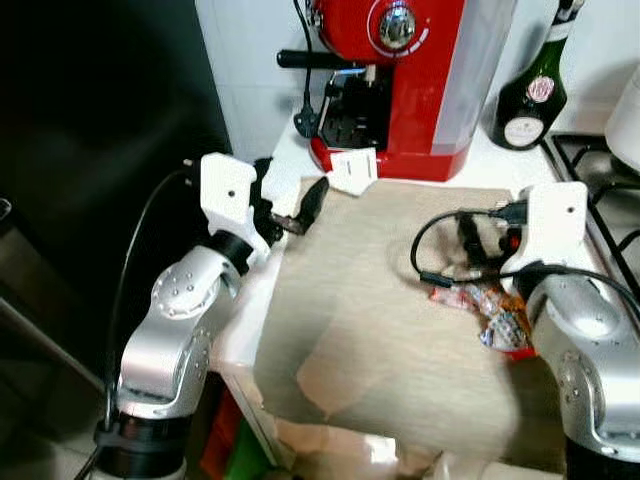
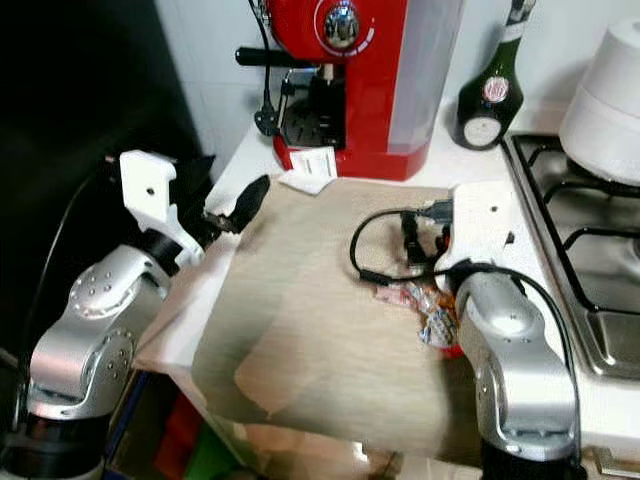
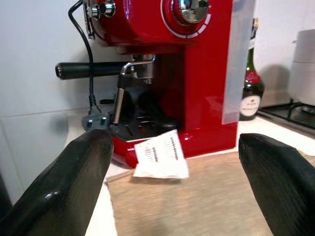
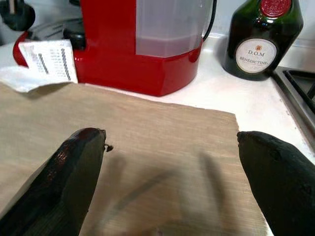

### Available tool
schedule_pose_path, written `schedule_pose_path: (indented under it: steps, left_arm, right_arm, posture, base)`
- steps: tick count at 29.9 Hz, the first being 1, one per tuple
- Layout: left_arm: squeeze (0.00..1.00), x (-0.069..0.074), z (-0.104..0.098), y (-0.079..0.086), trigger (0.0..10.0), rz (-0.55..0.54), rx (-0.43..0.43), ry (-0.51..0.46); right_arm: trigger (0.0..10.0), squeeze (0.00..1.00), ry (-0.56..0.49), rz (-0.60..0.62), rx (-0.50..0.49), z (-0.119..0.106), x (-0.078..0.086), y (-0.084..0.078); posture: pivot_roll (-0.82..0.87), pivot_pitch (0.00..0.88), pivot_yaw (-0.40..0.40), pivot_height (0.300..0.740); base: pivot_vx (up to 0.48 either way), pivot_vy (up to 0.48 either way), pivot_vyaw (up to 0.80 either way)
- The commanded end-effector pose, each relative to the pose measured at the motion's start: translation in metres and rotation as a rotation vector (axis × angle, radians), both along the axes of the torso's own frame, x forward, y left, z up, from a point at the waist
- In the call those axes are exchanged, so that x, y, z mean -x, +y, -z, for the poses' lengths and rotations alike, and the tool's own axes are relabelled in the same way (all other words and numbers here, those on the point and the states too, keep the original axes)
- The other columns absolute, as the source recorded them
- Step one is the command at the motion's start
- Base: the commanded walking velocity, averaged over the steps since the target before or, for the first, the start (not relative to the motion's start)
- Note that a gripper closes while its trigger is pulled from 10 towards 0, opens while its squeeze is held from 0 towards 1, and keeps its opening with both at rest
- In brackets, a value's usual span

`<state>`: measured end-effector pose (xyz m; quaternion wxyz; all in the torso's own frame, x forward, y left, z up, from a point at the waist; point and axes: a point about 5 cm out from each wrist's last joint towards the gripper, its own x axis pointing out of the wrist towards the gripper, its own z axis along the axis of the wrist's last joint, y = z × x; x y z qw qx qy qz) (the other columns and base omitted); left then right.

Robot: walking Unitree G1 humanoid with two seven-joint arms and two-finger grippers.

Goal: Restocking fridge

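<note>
White counter (image 1: 480, 165), beige mat (image 1: 370, 300), red coffee machine (image 1: 400, 80); left claw (image 3: 172, 196), right claw (image 4: 172, 182) fingers apart, empty

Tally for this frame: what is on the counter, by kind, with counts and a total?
Red coffee machine: 1
Dark green bottle: 1
Beige mat: 1
White paper slip: 1
Wrapped snack packet: 1
Total: 5

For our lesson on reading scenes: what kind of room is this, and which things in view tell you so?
Most likely a home kitchen: a red espresso machine and a dark green bottle stand on a white counter beside a gas hob.
</note>
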<state>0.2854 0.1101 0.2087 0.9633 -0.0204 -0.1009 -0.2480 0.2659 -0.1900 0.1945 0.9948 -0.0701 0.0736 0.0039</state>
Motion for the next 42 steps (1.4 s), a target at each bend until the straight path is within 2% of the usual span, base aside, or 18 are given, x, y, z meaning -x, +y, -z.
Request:
schedule_pose_path:
  steps: [1, 9, 14, 22, 39, 42]
  left_arm:
    - [0.0, 0.0, -0.003, 0.001, 10.0, 0.005, 0.02, -0.011]
    - [0.0, -0.002, -0.004, 0.003, 10.0, 0.006, 0.007, -0.016]
    - [0.0, -0.002, -0.003, 0.002, 10.0, 0.014, 0.003, -0.013]
    - [0.0, -0.002, -0.004, 0.004, 10.0, 0.009, 0.001, -0.018]
    - [0.0, 0.01, 0.003, 0.007, 10.0, -0.011, -0.012, 0.019]
    - [0.0, 0.012, 0.003, 0.007, 10.0, -0.013, -0.013, 0.025]
  right_arm:
    - [10.0, 0.0, 0.066, 0.014, -0.012, 0.009, 0.0, -0.003]
    - [10.0, 0.0, 0.057, -0.004, 0.001, -0.001, -0.004, 0.0]
    - [10.0, 0.0, 0.077, -0.001, 0.002, 0.002, -0.007, 0.0]
    - [10.0, 0.0, 0.096, 0.001, 0.007, 0.007, -0.018, -0.001]
    - [10.0, 0.0, 0.131, -0.1, 0.05, 0.006, -0.047, -0.005]
    - [10.0, 0.0, 0.231, -0.16, 0.038, 0.02, -0.048, -0.005]
  posture:
    - [-0.12, 0.0, 0.109, 0.74]
    - [-0.12, 0.0, 0.119, 0.74]
    - [-0.12, 0.0, 0.119, 0.74]
    - [-0.11, 0.0, 0.111, 0.74]
    - [-0.08, 0.0, 0.083, 0.74]
    - [-0.07, 0.0, 0.076, 0.74]
  base:
    - [0.0, 0.0, 0.0]
    - [0.0, 0.0, 0.0]
    - [0.0, 0.0, 0.0]
    - [0.0, 0.0, 0.0]
    - [0.0, 0.0, 0.0]
    - [0.0, 0.0, 0.0]
